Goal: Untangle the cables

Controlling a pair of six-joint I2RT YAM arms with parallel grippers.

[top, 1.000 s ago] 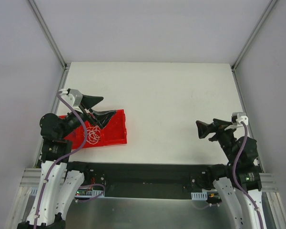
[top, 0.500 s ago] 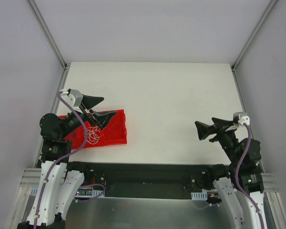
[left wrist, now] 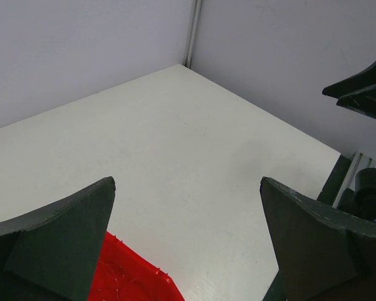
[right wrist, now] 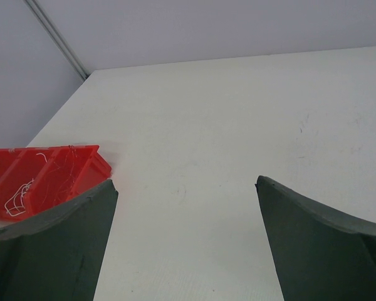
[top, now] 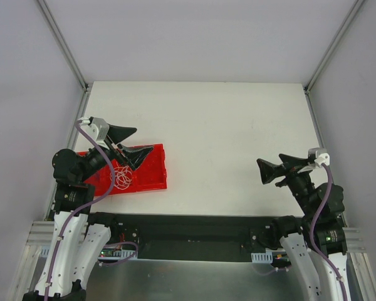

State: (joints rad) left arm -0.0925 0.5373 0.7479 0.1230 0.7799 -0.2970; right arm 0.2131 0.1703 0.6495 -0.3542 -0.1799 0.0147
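Black left gripper: fingers spread wide, empty, above red bin | right gripper: spread, empty, well apart | cables: loopy tangle inside bin | handling: lower straight, pinch one outer loop, clear of bin walls | room: open white table rightward; side wall close left

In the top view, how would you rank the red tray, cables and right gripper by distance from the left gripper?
1. red tray, under its lower finger.
2. cables, inside the tray, further left.
3. right gripper, far right.
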